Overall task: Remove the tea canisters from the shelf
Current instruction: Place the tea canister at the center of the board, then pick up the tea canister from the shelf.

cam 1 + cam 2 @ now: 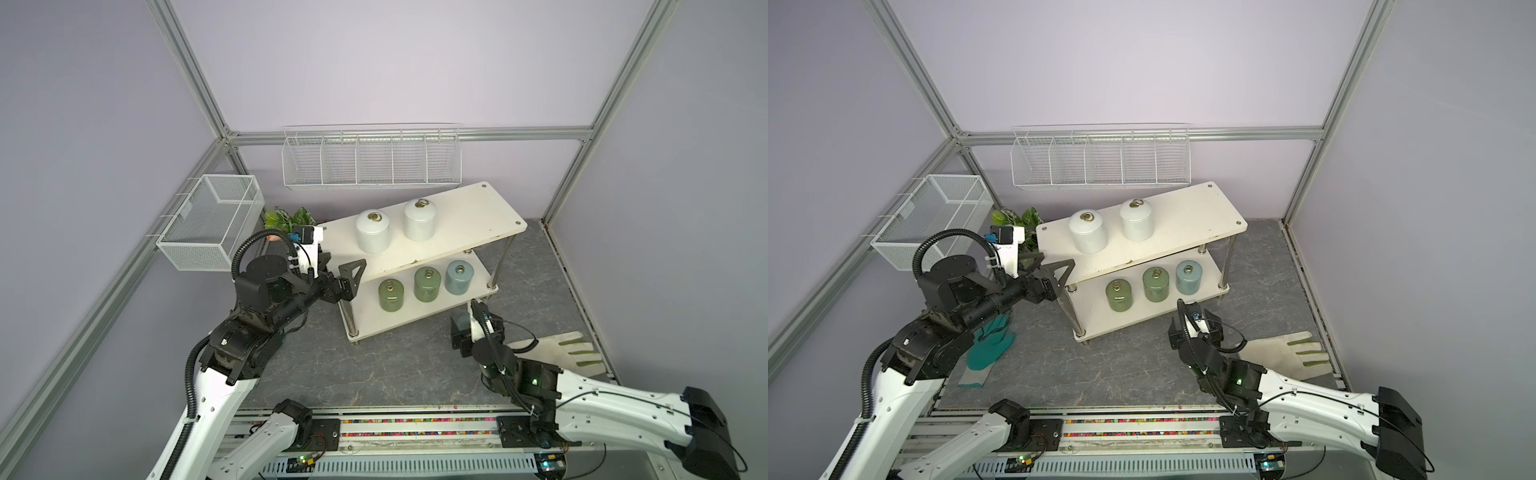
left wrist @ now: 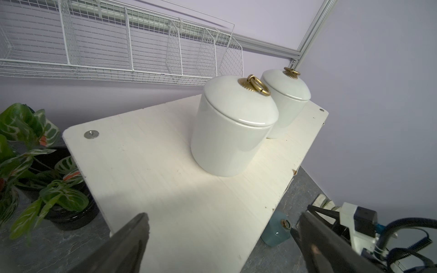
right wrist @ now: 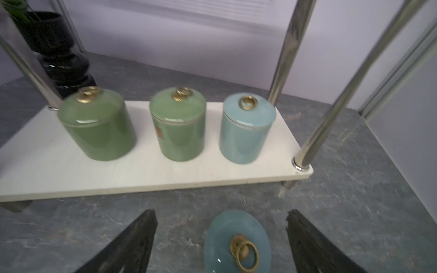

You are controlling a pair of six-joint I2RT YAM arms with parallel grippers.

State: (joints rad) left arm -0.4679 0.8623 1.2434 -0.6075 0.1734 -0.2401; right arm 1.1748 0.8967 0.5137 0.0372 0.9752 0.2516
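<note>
**Right fingers astride a blue jar on the table, left fingers wide at the shelf's end**

The right gripper [image 3: 221,214] has its fingers parted on either side of the pale blue canister on the table [image 3: 224,232]. Bare table [image 3: 94,224] shows on both sides, so nothing is gripped. The picture's edge cuts off the jar's body, and this wrist view is smeared. In a top view only a sliver of the jar [image 1: 460,322] shows beside the gripper.

Just beyond, on the lower board of the shelf [image 3: 165,175], three jars stand in a row. They are the end green canister [image 3: 97,132], the middle green canister [image 3: 178,132] and the pale blue canister on the shelf [image 3: 246,134]. The blue one is nearest the chrome leg [image 3: 331,106], and free board lies in front of all three.

The left gripper [image 2: 220,222] is spread wide and holds nothing, at the bare end of the top board, with both fingers cut off by the frame. Further along stand the near white canister [image 2: 231,127] and the far white canister [image 2: 287,101], close together; whether they touch cannot be told.

The plant [image 2: 35,141] sits just beside that end of the shelf. A teal glove [image 1: 988,345] shows in a top view, half under the left arm. A cream glove [image 1: 557,349] lies near the right arm
</note>
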